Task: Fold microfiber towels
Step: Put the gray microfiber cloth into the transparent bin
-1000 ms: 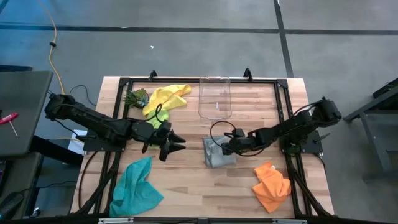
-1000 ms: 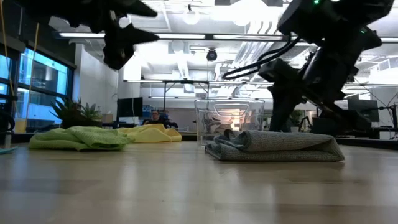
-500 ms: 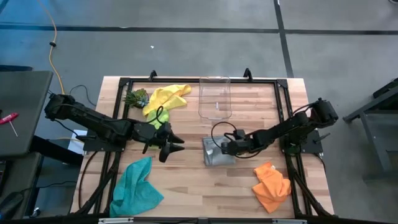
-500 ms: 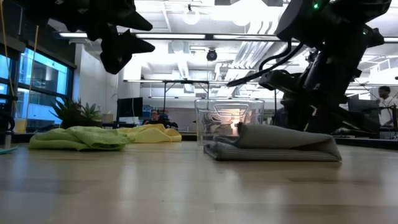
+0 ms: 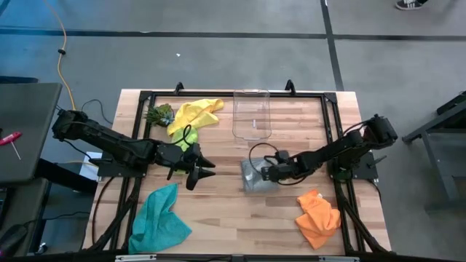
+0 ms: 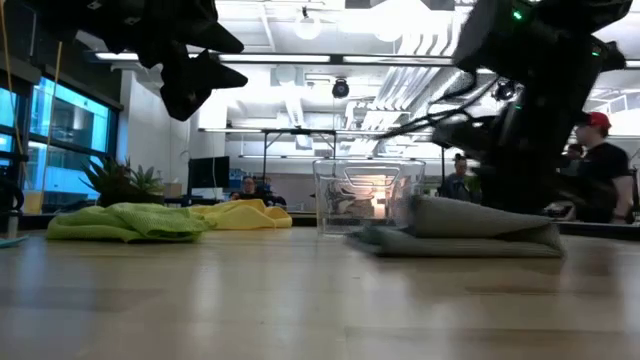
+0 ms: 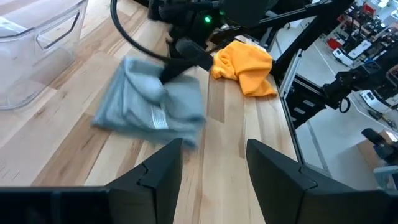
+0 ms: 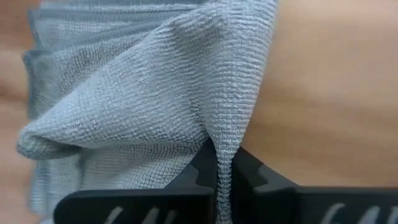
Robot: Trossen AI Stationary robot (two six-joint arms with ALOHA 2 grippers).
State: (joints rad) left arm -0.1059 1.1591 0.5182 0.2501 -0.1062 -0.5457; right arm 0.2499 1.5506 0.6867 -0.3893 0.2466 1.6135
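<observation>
The folded grey towel lies at the table's middle, and my right gripper is shut on it from the right. My left gripper hangs open above the wood left of it, touching nothing; its two fingers frame the grey towel from afar. A lime green towel lies bunched under the left arm. The yellow towel lies crumpled at the far left, the teal one at the near left and the orange one at the near right. My right gripper pinches a folded edge of the grey towel's top layer between its two fingers. The fingers come steeply from above, slanting in from the table's right. That layer is pulled up into a ridge, and the layers below it lie on the table.
A clear plastic box stands at the far middle, just behind the grey towel. A small green leafy clump sits at the far left beside the yellow towel. A black frame runs along the table's edges. People show in the room beyond.
My right gripper has shut on the grey towel's edge and tipped more steeply down. The towel's top layer has risen into a ridge, and the whole towel has slid a little toward the table's right edge.
</observation>
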